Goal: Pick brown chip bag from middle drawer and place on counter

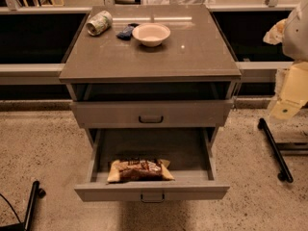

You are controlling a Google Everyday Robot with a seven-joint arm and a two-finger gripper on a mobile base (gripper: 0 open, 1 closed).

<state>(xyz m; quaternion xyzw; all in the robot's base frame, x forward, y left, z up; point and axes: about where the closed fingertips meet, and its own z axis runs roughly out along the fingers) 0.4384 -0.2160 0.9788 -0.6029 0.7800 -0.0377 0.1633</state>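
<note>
The brown chip bag lies flat at the front of the open drawer, the lowest one, which is pulled well out. The counter is the grey-brown top slab of the cabinet. My gripper hangs at the far right edge of the view, a cream-coloured part beside the cabinet at about the height of the upper drawer. It is well away from the bag and touches nothing.
On the back of the counter stand a white bowl, a small dark blue packet and a can on its side. The drawer above is shut. Black stand legs lie on the floor at the right and the lower left.
</note>
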